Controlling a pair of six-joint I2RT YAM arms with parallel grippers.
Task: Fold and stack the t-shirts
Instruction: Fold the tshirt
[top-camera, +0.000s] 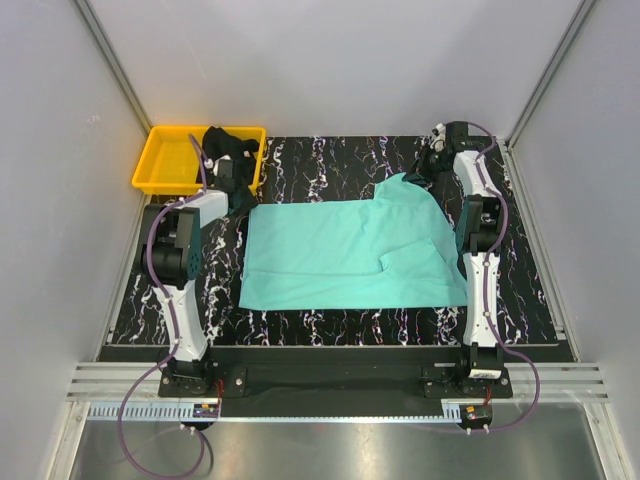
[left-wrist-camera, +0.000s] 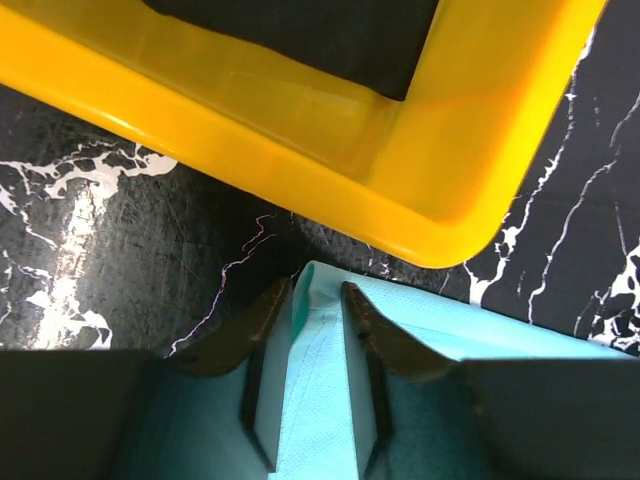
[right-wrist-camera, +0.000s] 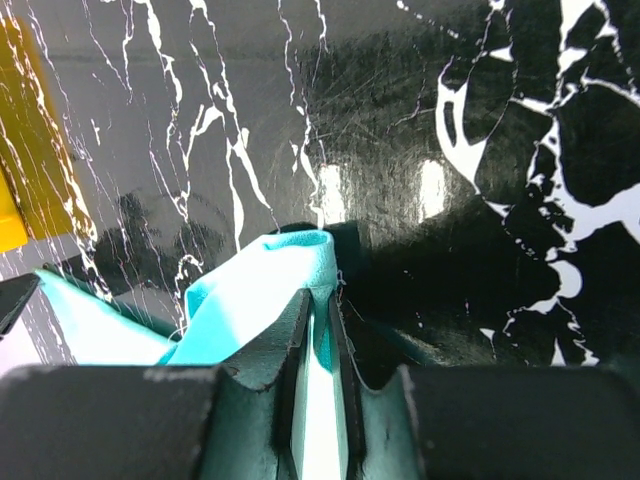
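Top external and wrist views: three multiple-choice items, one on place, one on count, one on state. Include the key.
1. The black shirt lies: A beside the right arm's base; B in the yellow tray; C on the floor.
2. Shirts in view: A one; B two; C three.
3. The right pincer is: A open; B shut on the tray rim; C shut on the teal shirt.
Key: B, it is heaped in a far corner of the tray; B, one black, one teal; C, the wrist view shows cloth pinched in it.

Grey walls (top-camera: 330, 60), black marbled tabletop (top-camera: 330, 325)
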